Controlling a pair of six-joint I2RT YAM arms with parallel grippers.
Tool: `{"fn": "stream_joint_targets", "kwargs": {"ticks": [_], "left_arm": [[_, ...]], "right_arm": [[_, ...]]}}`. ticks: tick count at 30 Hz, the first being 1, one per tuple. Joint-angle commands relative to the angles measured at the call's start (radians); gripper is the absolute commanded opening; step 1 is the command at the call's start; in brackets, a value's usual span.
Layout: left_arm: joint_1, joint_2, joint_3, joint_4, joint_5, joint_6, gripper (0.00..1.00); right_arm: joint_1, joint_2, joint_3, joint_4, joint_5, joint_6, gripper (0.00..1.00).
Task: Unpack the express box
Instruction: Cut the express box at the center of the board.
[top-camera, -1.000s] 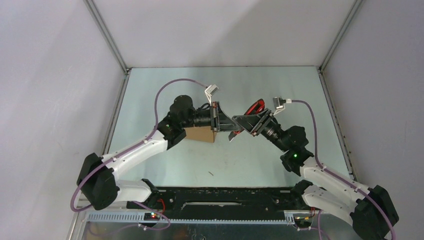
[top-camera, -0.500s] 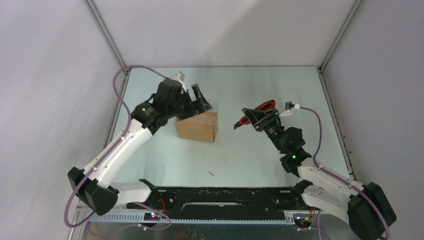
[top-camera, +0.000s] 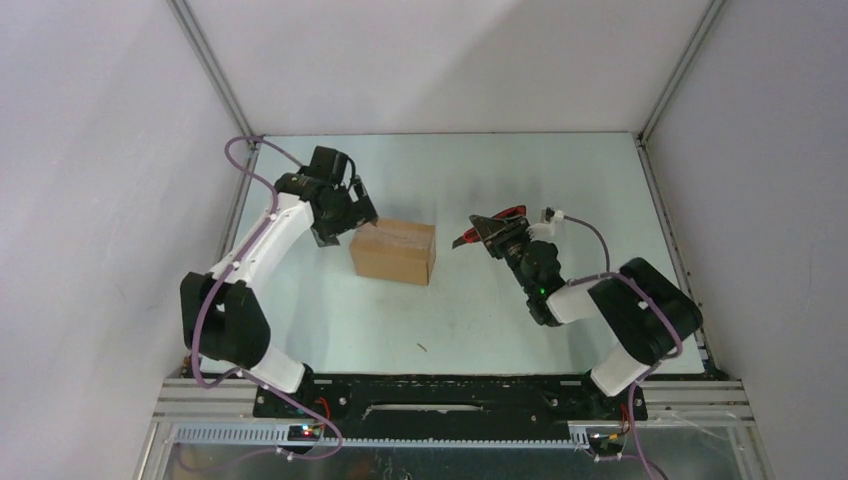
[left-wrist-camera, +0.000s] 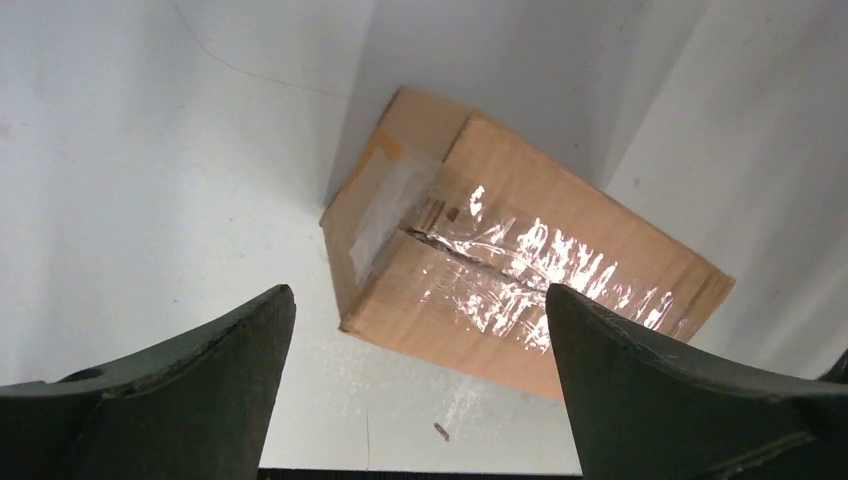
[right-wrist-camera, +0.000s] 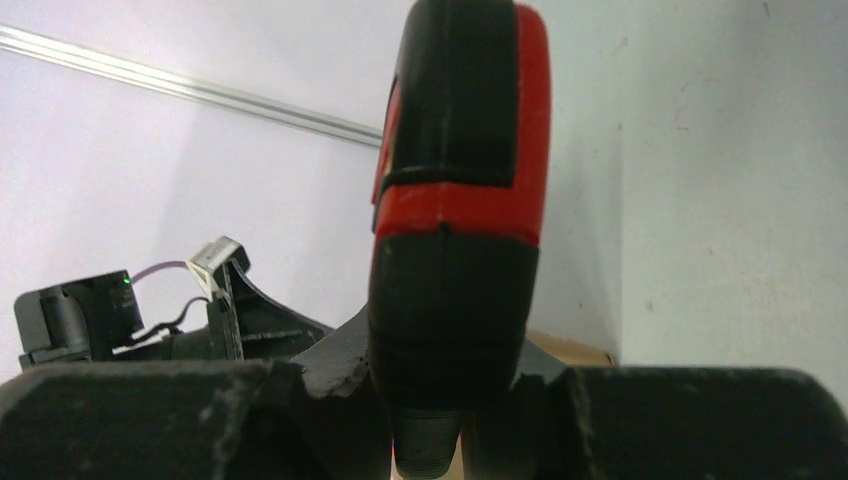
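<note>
Box (top-camera: 393, 252) sat on the counter (top-camera: 520, 310), left of centre, taped shut. Left pincer (left-wrist-camera: 417, 295) was wide, holding nothing, near the box's far-left corner. Right pincer (top-camera: 485, 233) was clamped on the knife (right-wrist-camera: 455, 200), apart from the box's right end.

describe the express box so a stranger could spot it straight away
On the pale table, look between the two arms, left of centre. The express box is the brown cardboard carton with shiny clear tape over its top seam, by the open left gripper; the red-and-black knife is clamped in the right gripper.
</note>
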Motion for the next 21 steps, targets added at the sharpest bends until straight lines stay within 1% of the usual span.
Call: {"fn": "stream_joint_targets", "kwargs": {"ticks": [1,6,11,17,21], "left_arm": [[0.004,0.013,-0.031,0.053,0.139,0.054,0.97],[0.003,-0.005,-0.093,0.106,0.193,0.039,0.96],[-0.005,-0.058,-0.224,0.198,0.307,-0.079,0.92],[-0.066,-0.157,-0.336,0.201,0.304,-0.235,0.87],[-0.104,-0.208,-0.353,0.153,0.29,-0.287,0.84]], "right_arm": [[-0.012,0.094,0.092,0.211,0.03,0.065,0.0],[-0.011,0.15,0.146,0.178,0.068,0.1,0.0],[-0.008,0.169,0.159,0.147,0.125,0.085,0.0],[-0.008,0.195,0.149,0.15,0.146,0.061,0.0],[-0.019,0.216,0.147,0.177,0.15,0.058,0.0]]}}
